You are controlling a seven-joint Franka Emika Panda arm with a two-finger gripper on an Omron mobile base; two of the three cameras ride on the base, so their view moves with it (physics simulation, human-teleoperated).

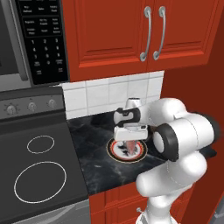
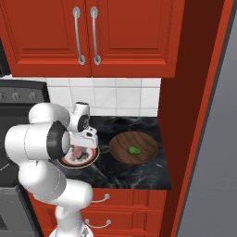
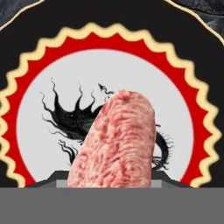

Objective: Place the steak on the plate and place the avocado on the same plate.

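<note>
Pinkish-red steak [image 3: 116,140], one, hangs clamped in the gripper [image 1: 130,141] directly above the single plate [image 3: 39,105], near the black counter's [image 1: 100,170] left edge; one green avocado [image 2: 134,150] lies in one brown bowl [image 2: 121,148] just right of that plate

The arm [image 1: 175,148] has glossy white rounded segments with dark black bands at the joints, and the hand is a white block with a dark band above.

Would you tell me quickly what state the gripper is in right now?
Gripper: shut on the steak, hanging above the plate.
</note>
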